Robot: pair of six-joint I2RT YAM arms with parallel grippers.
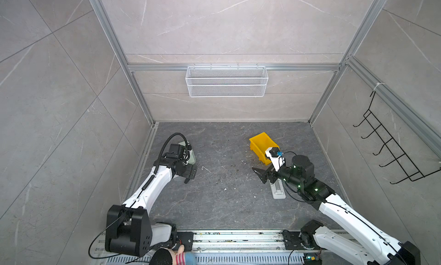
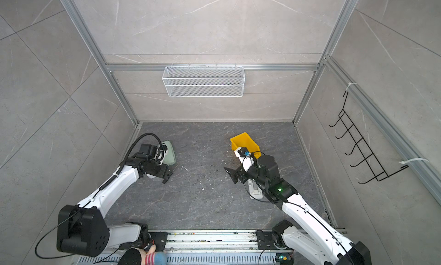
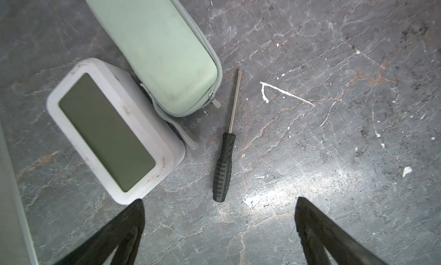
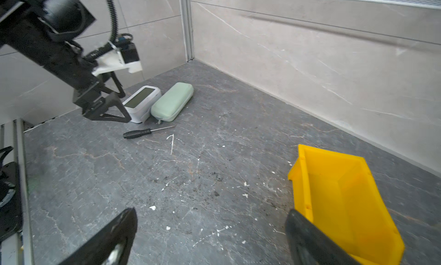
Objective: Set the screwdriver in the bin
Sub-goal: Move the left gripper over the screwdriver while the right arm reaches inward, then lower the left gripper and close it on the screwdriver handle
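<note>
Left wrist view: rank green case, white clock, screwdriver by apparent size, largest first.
1-2. green case and white clock: similar visible area. The case runs off the frame edge, so I won't rank them.
3. screwdriver: clearly smallest, slim.

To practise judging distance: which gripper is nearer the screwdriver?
Left. The left gripper hangs open just above the screwdriver, at its handle end; the right gripper is well away, beside the bin.
</note>
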